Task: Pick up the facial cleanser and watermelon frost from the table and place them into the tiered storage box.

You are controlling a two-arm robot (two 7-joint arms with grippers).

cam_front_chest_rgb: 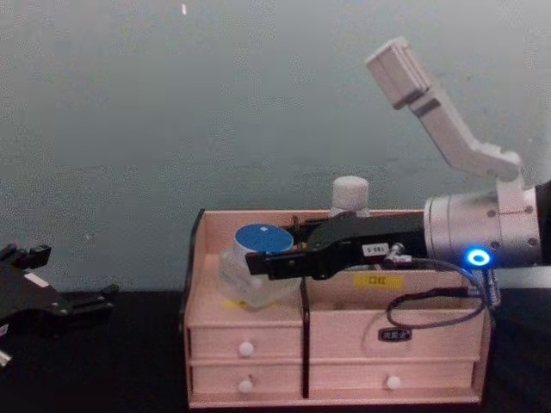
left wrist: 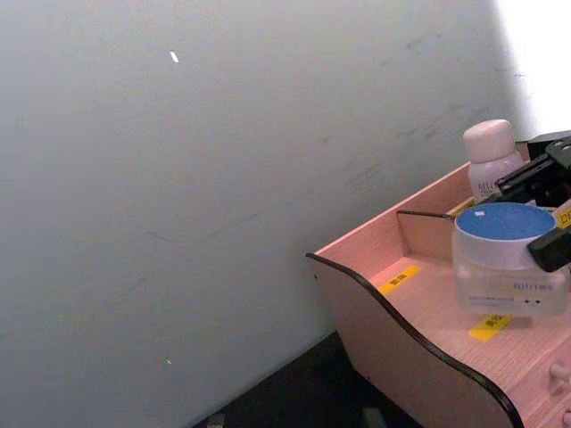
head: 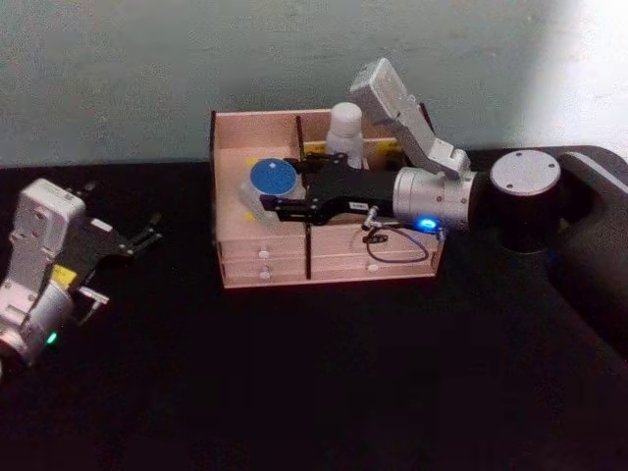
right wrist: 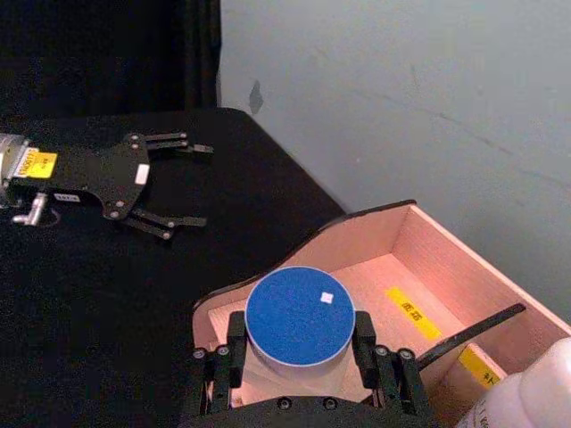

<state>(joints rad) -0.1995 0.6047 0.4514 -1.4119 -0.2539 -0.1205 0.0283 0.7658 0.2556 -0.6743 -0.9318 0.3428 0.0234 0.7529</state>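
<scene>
A white bottle with a rounded cap (head: 345, 126) was already standing in the rear part of the pale wooden tiered storage box (head: 235, 270). A clear jar with a round blue lid (head: 272, 180) was held by the right gripper (right wrist: 299, 357), closed on its sides, just above the box's left compartment, at about eleven o'clock from the table centre. Only its release seemed left. The left gripper (head: 144, 235) was parked with fingers spread at nine o'clock on the black table (head: 314, 392).
</scene>
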